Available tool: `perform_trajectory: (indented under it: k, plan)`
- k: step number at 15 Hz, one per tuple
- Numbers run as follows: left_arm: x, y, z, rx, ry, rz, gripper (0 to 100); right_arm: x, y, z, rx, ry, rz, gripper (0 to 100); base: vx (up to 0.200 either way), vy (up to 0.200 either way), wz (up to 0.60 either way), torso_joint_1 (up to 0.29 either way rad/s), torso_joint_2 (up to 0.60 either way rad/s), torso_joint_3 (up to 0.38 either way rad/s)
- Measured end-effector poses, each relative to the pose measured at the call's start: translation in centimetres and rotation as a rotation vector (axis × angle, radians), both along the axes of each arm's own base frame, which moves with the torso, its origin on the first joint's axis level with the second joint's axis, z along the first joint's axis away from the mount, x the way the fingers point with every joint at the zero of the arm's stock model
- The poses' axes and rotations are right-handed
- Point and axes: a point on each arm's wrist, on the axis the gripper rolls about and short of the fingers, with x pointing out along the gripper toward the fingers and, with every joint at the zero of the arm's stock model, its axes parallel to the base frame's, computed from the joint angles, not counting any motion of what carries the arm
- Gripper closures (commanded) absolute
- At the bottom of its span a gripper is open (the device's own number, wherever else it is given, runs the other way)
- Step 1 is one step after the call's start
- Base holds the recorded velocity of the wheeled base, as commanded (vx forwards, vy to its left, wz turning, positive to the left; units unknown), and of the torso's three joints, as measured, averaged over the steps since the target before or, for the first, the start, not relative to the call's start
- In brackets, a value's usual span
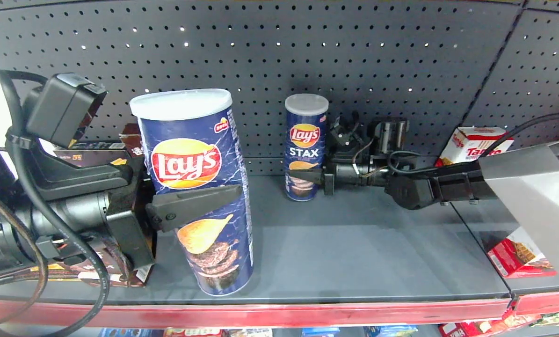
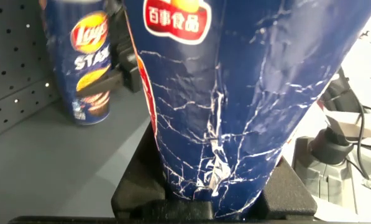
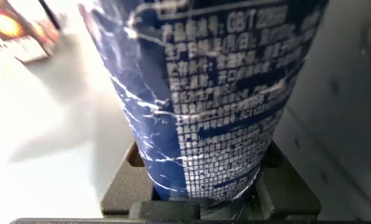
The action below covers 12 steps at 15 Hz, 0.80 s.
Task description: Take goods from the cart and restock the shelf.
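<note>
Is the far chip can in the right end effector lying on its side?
No, the far chip can in the right end effector stands upright on the grey shelf, lid on top.

Near can [image 1: 195, 187]: a red-and-yellow round logo [image 1: 186, 164] with white slanted lettering is showing on the front, a small red badge [image 1: 221, 125] is sitting near the lid, and fine white print is running down the side. In the left wrist view a red patch [image 2: 173, 17] on this can is showing white Chinese characters. Far can [image 1: 306, 145]: a like logo is facing forward, with one white word in capitals lying under it. In the right wrist view its back is carrying rows of small white Chinese print under a line of letters and digits. White-and-red box [image 1: 471, 140]: red lettering is showing, partly hidden.
</note>
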Motion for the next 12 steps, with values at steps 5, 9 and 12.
perform_trajectory:
  k: [5, 9, 12]
  plan:
    - [-0.4, 0.2, -0.1, 0.000, 0.002, 0.001, 100, -4.5, -0.4, 2.5, 0.013, -0.025, 0.038, 100, 0.000, 0.000, 0.00, 0.000, 0.00, 0.000]
    - [-0.5, 0.3, -0.1, -0.001, 0.002, 0.001, 100, -9.6, -1.1, 2.3, 0.001, -0.007, 0.075, 100, 0.000, 0.000, 0.00, 0.000, 0.00, 0.000]
    - [-0.6, 0.3, 0.0, -0.003, -0.001, 0.004, 100, -13.1, -1.7, 1.1, 0.010, -0.026, 0.088, 100, 0.000, 0.000, 0.00, 0.000, 0.00, 0.000]
